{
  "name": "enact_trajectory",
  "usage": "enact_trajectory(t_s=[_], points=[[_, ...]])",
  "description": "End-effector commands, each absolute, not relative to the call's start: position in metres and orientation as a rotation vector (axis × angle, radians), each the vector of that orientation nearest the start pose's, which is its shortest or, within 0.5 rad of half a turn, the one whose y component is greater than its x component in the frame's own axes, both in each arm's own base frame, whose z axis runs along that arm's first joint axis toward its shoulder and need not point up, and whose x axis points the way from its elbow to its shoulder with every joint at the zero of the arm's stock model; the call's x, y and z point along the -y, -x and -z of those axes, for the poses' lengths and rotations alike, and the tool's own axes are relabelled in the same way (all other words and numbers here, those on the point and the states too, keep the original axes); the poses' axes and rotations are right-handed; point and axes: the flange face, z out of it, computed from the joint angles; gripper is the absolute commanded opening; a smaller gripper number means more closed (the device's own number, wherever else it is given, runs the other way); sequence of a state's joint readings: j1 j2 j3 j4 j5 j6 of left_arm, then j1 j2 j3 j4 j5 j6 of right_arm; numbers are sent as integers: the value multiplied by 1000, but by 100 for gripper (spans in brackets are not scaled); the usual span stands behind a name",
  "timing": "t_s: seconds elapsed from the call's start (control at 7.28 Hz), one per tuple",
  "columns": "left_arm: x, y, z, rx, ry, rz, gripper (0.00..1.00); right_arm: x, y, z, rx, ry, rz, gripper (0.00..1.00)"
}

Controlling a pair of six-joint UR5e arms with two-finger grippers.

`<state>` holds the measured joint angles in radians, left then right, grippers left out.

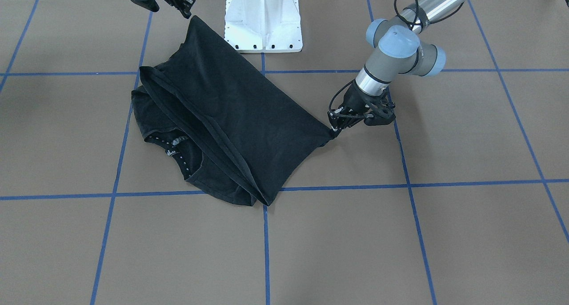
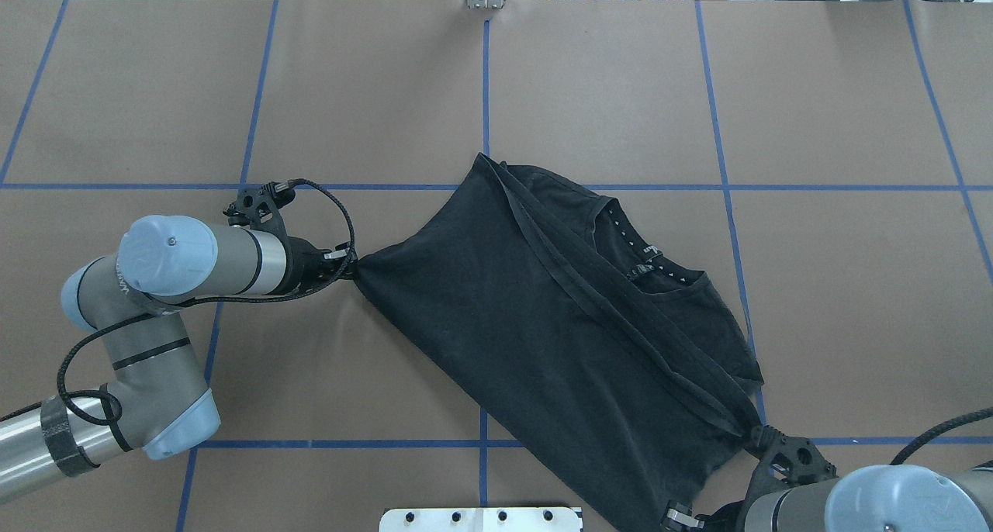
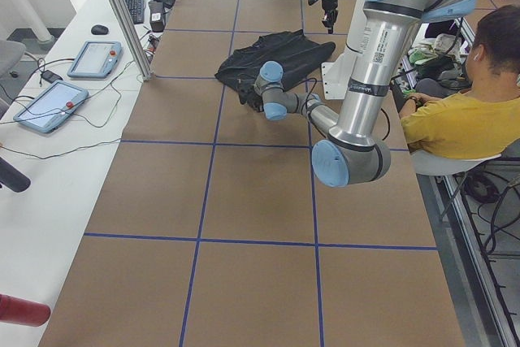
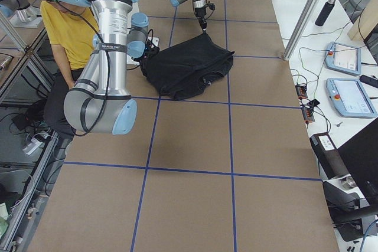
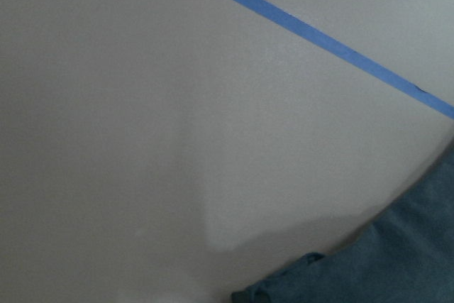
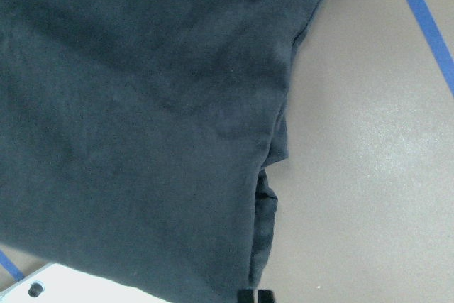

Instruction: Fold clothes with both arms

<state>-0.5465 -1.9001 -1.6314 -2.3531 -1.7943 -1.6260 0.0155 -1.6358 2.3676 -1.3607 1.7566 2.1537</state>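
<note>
Two pinches, one taut hem.

Front-facing view: T-shirt [image 1: 235, 118] lies mid-table, slanting. Left gripper [image 1: 334, 128] is clamped on one corner, low by the table. Right gripper [image 1: 189, 12] is raised, nipping the opposite corner, just beside the white pedestal [image 1: 262, 20]. The cloth stretches between them.

Overhead: the held edge runs diagonally. The rest of the garment, collar [image 2: 644, 253] included, lies beyond it, away from the robot. I judge the fold must carry that way.

Side views: a seated person [image 3: 455, 111] behind the arms, clear of the cloth.

Left wrist: only cloth and blue tape [image 5: 319, 40]; the jaws are out of frame.

Right wrist: fingertips [image 6: 254, 296] close together at the hem.
</note>
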Motion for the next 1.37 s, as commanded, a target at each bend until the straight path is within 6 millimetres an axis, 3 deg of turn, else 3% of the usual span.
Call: enact_trajectory(t_s=[0.0, 0.27, 0.55, 0.82, 1.1, 1.24], points=[[439, -470, -351, -1202, -116, 420, 0, 121, 401, -301, 865, 431, -465, 100], [468, -472, -345, -1197, -138, 452, 0, 127, 395, -293, 886, 431, -475, 100], [514, -482, -333, -1173, -209, 426, 0, 149, 381, -286, 916, 411, -521, 100], [584, -479, -326, -1123, -288, 424, 0, 183, 367, -285, 941, 368, -597, 100], [656, -472, -319, -1090, -371, 414, 0, 216, 354, -272, 995, 330, -667, 100], [682, -486, -312, -1097, -388, 414, 0, 235, 346, -268, 1016, 303, -705, 100]])
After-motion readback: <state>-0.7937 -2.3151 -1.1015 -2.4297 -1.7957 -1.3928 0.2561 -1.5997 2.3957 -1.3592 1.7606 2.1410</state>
